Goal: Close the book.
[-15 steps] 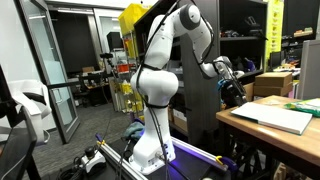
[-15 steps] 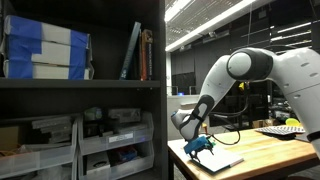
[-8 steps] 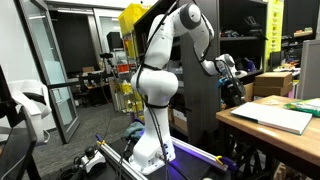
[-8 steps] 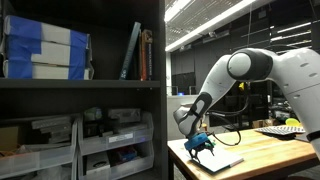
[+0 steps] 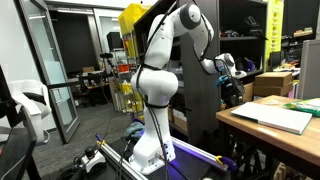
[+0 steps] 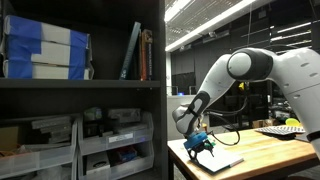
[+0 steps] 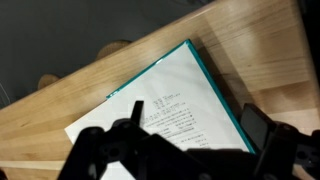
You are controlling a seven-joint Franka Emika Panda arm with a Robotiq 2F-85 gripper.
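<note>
The book (image 7: 172, 92) lies flat on the wooden table (image 7: 250, 40) with a white printed page facing up and a teal cover edge along its right side. My gripper (image 7: 197, 120) hovers above it, open, its two dark fingers (image 7: 258, 125) spread over the page with nothing between them. In both exterior views the gripper (image 5: 228, 76) (image 6: 200, 146) hangs just over the table's near end. The book (image 5: 276, 117) (image 6: 223, 161) rests below and beside it.
A tall dark shelf unit (image 6: 80, 90) with boxes and upright books stands close to the table's end. A black cabinet (image 5: 205, 110) is behind the arm. A cardboard box (image 5: 270, 85) and a green object (image 5: 306, 103) sit further along the table (image 5: 262, 137).
The gripper has shifted a little sideways above the table end since a second ago and has stayed nearly still over the last half second. The book has not moved.
</note>
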